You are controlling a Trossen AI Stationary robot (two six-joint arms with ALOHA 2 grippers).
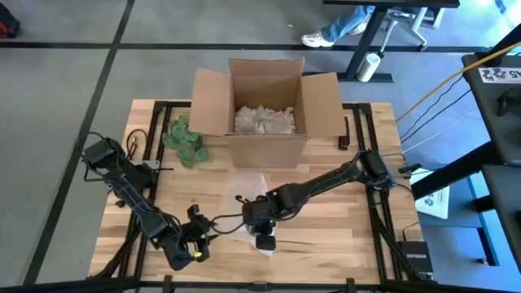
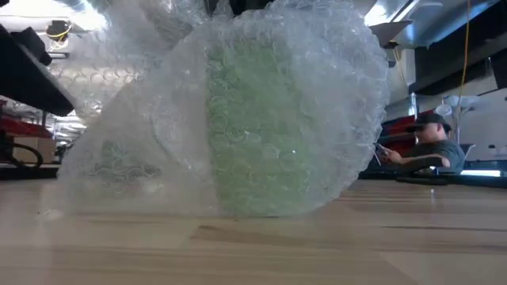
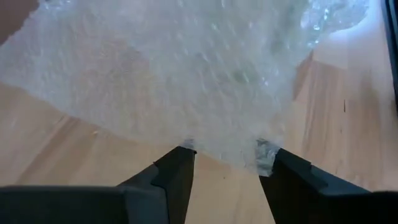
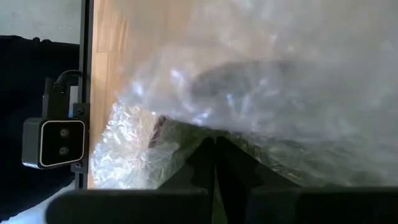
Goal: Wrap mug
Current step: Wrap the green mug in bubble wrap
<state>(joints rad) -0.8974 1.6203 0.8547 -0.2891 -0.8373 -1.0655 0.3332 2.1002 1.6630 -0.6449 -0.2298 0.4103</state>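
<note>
**Loose wrap could spring open**

The left gripper sits near the table's front edge, fingers apart, with the edge of the bubble wrap lying between them — nothing pinched. Just to its right, the right gripper is closed on a fold of wrap over the mug, which stands on the table in front of the cardboard box, bundled in the sheet. If the right lets go early, the wrap may unfold — or a tug could tip the mug.
</note>
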